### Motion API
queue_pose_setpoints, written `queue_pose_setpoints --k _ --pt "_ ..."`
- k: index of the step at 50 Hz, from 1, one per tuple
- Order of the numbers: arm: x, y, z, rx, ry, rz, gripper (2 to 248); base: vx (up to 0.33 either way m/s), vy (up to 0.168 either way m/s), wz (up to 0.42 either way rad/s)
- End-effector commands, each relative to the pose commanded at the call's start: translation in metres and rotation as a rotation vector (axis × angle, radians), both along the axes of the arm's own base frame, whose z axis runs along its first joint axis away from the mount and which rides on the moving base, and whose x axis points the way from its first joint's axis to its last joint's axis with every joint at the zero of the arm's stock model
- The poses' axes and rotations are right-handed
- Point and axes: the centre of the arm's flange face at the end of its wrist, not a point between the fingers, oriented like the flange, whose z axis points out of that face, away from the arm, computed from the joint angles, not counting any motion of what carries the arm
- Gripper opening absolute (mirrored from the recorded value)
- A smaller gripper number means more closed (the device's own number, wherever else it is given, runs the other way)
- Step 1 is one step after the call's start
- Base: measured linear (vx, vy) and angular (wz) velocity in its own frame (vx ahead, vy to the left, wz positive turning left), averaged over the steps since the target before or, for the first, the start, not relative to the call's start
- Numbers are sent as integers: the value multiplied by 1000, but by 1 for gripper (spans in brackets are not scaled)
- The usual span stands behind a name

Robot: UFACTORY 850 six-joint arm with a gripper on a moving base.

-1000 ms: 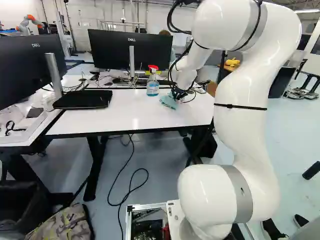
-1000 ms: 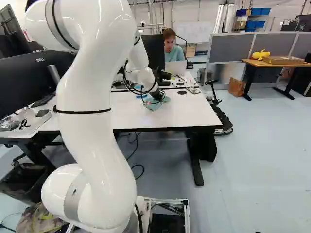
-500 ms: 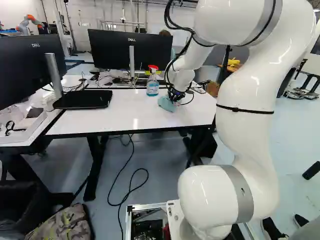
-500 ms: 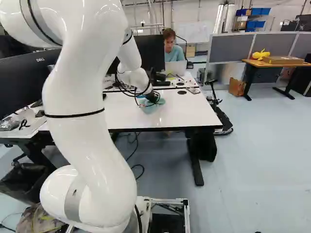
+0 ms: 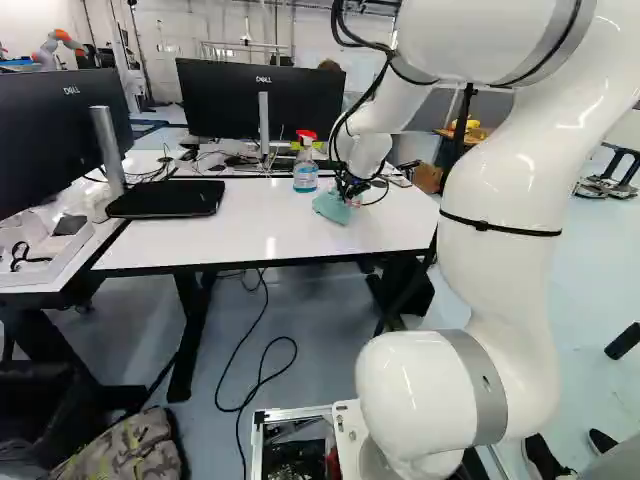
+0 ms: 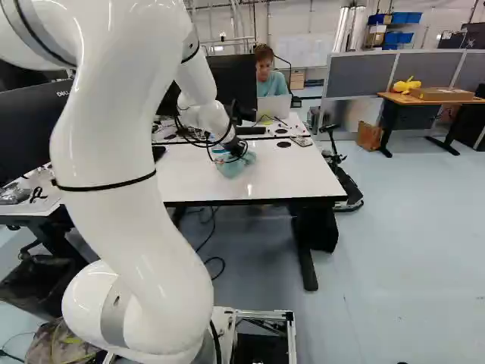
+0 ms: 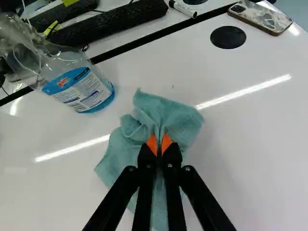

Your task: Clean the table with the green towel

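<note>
Pinches a bunched-up bit of the green towel (image 7: 168, 115) in the claw (image 5: 351, 192), with orange pads (image 7: 166, 143) almost together. See it poke out past the fingertips and under them too, all crumply on the white table (image 7: 250, 149), near the spray bottle (image 7: 89, 94).

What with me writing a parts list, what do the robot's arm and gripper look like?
The arm is glossy white, with rounded joints, grey bands and thin black straps; black cables loop along its far end. The gripper is black, with two slim fingers and orange pads.
</note>
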Motion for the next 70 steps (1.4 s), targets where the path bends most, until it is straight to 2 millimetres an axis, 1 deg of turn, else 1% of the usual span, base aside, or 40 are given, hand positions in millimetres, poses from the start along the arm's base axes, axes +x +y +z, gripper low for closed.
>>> queue_pose_setpoints --k 6,16,27,51,64,70 --pt "-6 8 8 0 -11 15 31 0 0 0" --pt "-17 22 8 0 -7 40 31 0 0 0" --pt "-36 31 9 0 0 58 31 0 0 0" --pt "-83 34 9 0 10 65 31 0 0 0" --pt "-83 34 9 0 10 65 31 0 0 0" --pt "-81 32 13 0 2 61 31 0 0 0"
